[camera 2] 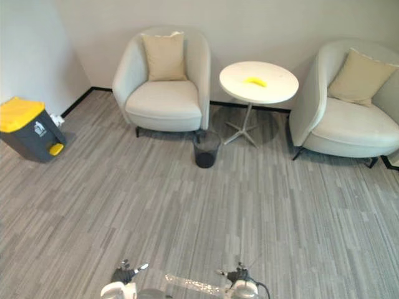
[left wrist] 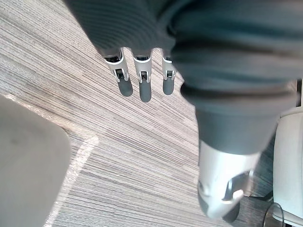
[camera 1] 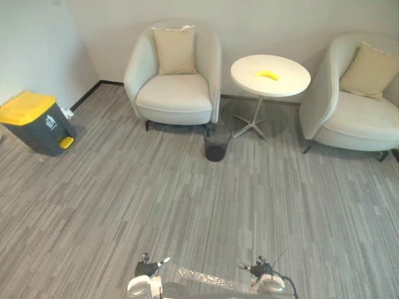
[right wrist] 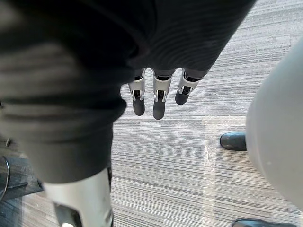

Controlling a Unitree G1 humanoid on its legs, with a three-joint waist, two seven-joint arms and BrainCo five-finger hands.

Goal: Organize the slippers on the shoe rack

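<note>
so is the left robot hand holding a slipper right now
No, the left robot hand hangs with straight fingers above the grey floor and holds nothing.

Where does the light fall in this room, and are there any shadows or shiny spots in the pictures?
Left eye view: soft, even light; the round table throws a faint shadow on the carpet beneath it. Left wrist view: a bright glint sits on the silver thumb of the left robot hand, and a pale streak crosses the carpet.
</note>
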